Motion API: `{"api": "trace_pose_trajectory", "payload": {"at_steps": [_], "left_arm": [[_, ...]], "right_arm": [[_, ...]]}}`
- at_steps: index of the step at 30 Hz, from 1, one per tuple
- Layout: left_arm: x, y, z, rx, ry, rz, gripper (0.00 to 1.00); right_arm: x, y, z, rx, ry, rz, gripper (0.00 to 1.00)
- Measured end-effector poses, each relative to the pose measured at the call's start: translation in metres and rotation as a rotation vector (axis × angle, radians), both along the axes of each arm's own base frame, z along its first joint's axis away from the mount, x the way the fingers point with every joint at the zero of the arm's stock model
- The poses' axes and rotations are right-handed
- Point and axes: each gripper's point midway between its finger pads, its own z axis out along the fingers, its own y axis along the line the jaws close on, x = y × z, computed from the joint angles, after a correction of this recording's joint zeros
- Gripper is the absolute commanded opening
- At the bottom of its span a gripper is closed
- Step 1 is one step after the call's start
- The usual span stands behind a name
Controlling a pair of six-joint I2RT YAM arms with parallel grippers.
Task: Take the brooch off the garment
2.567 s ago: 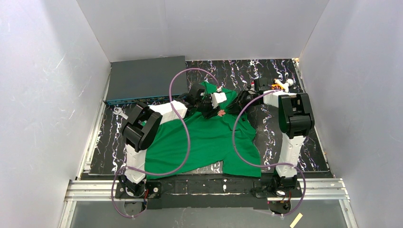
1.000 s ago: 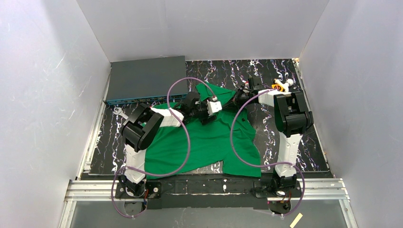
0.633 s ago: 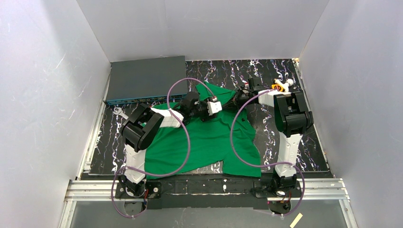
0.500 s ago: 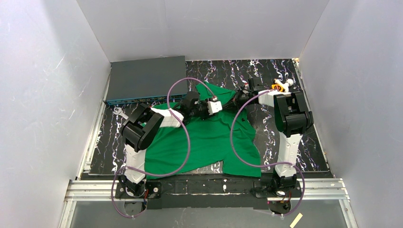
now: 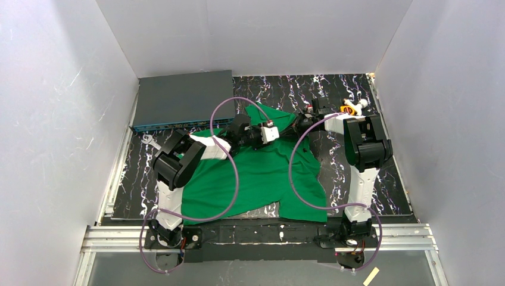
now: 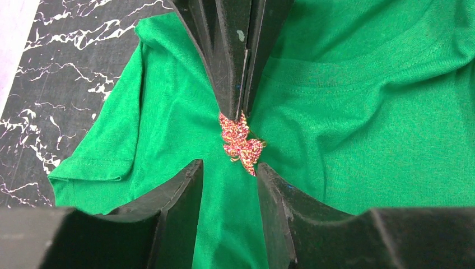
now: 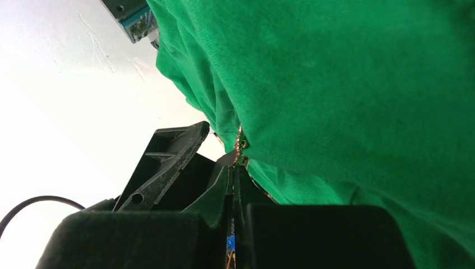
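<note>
Two white-and-black arms with lilac cables

The left arm and right arm share white tube links, bulky black joint housings and black bases; a thin lilac cable loops loosely beside each. Behind the left gripper sits a white box; its fingers are thick, matte black, with curved inner edges. The right gripper is black too.

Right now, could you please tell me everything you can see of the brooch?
The brooch is a tiny maple-leaf pin, red-pink sparkling stones in gold-looking metal, sitting on the green garment near its neckline. The shut right gripper meets its upper end; the open left gripper straddles its lower tip.
</note>
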Motion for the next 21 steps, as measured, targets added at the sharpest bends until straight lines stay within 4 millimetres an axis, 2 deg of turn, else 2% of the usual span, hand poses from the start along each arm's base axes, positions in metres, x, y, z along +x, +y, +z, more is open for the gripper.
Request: {"api": "trace_pose_trajectory", "payload": {"at_steps": [14,17,21], "left_arm": [[-0.0033,-0.0057,-0.0073,0.017,-0.014,-0.031,0.41],[-0.0043,-0.0073,-0.0069,0.023,-0.028,-0.043,0.36],[-0.0045,-0.0076,-0.0070,0.025,-0.032,-0.045,0.25]], "right_arm": [[-0.0015,-0.0002,-0.0013,0.002,0.022,-0.010,0.01],[-0.0015,-0.0002,-0.0012,0.002,0.024,-0.011,0.01],[-0.0016,-0.0002,-0.0013,0.002,0.024,-0.011,0.01]]}}
